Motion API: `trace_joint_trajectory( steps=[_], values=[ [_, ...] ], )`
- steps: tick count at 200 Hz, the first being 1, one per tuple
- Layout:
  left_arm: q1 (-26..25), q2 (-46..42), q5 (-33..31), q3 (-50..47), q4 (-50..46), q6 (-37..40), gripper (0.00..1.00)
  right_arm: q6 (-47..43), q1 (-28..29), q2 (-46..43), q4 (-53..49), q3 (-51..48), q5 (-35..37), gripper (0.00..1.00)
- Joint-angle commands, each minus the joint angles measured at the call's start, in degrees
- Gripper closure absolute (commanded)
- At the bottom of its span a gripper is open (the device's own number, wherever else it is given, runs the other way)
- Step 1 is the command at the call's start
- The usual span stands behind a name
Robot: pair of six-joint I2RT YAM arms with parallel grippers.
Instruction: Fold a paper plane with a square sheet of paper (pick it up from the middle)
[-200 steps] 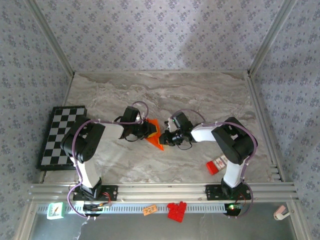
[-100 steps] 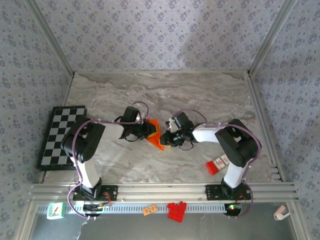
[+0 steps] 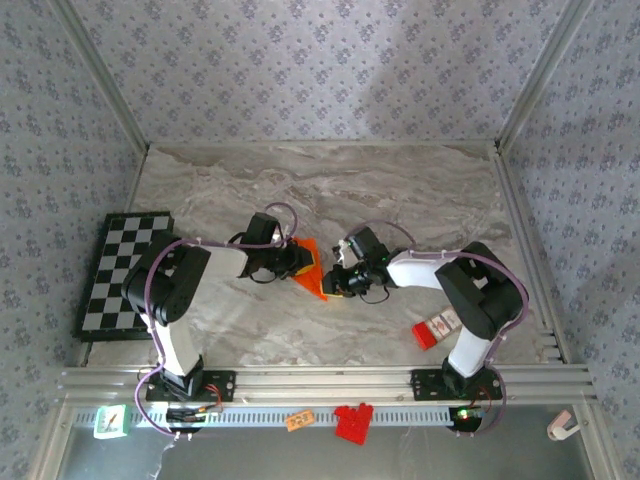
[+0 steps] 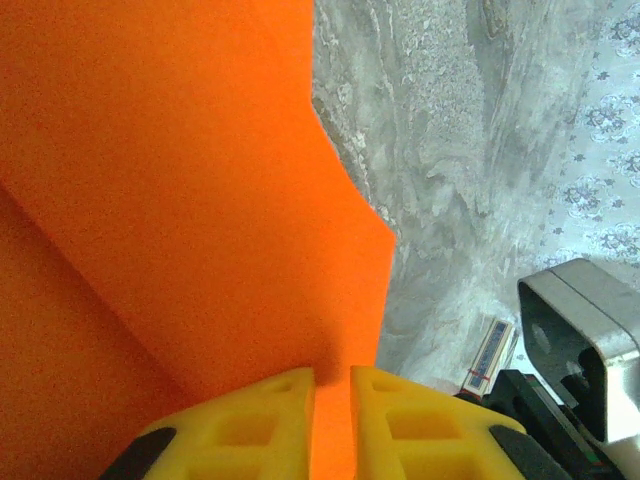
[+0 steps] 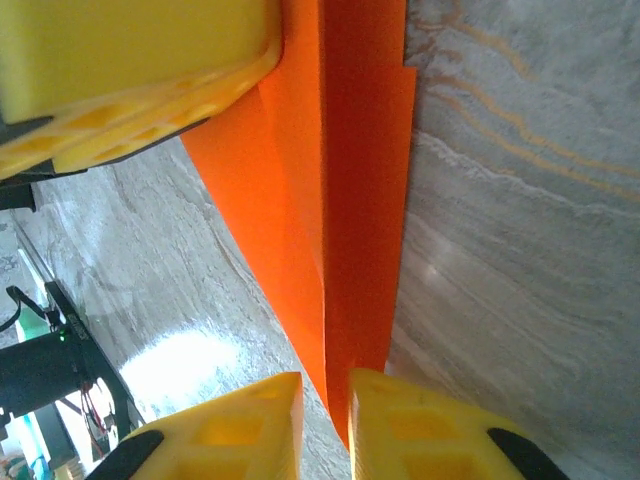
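The orange sheet of paper [image 3: 310, 268] is folded into a slim pointed shape with a centre crease and is between both arms over the middle of the table. My left gripper [image 3: 297, 262] pinches its upper left part. In the left wrist view the yellow fingers [image 4: 270, 410] are shut on the orange sheet [image 4: 200, 200], and the left gripper [image 4: 332, 378] has paper in its narrow gap. My right gripper [image 3: 331, 283] is at the lower pointed end. In the right wrist view the paper [image 5: 350, 200] narrows down into the right gripper [image 5: 325, 385], which is slightly open.
A black-and-white checkerboard [image 3: 120, 275] lies at the table's left edge. A small red-and-white box [image 3: 436, 329] lies near the right arm's base and also appears as the box [image 4: 490, 355]. Red blocks [image 3: 353, 421] and an orange tag [image 3: 299, 421] sit on the front rail.
My right gripper has slid a little right and toward the front, along the paper's pointed end, and its elbow has swung right. The left gripper and the paper have barely moved.
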Motion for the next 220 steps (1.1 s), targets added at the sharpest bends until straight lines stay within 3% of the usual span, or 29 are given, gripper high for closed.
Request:
trace_joint_trajectory(
  steps=[1,109,164,220],
  values=[
    [-0.34,0.37,0.05,0.73,-0.91,1.17,0.83,0.71,0.54,1.15,-0.87,-0.17,-0.43,0.81],
    [-0.33,0.89,-0.58,0.79,-1.87,1.26,0.83,1.07,1.07,3.77,-1.78,0.00,0.71,0.87],
    [-0.34,0.98,-0.48,1.37,-2.12,1.34,0.83,-1.72,0.27,-5.23,-5.19,-0.83,7.06,0.75],
    [-0.33,1.06,-0.30,1.36,-2.04,1.35,0.83,-1.92,0.95,-7.49,-2.16,0.08,6.99,0.76]
  ],
)
